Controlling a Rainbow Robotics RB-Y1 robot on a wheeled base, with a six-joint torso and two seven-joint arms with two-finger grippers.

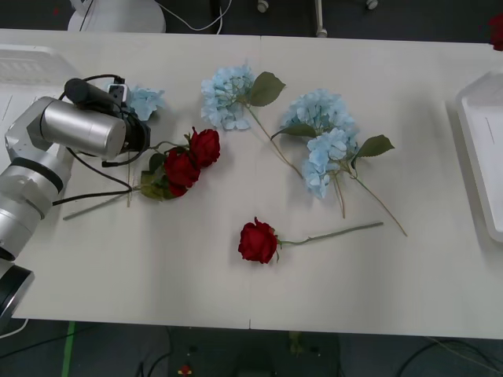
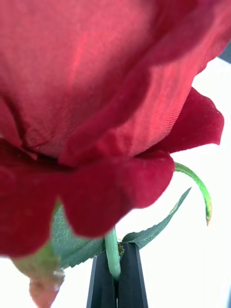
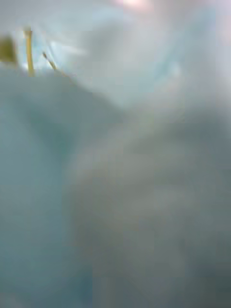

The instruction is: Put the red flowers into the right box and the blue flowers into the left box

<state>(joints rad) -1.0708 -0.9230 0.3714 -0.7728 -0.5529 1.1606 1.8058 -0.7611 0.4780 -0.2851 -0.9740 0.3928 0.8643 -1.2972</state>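
Red rose (image 2: 96,96) is pinched by its stem in our right gripper (image 2: 117,276), so next we carry it to the right box (image 1: 481,149); left gripper's down on a blue flower (image 1: 145,100), grip can't tell.

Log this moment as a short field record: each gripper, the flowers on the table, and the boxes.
right gripper: shut on the stem of a red rose
left gripper: at a blue flower near the left box; blue petals close to its camera
red flowers on table: two together, one alone
blue flowers on table: three heads mid-table
right box: at the right edge
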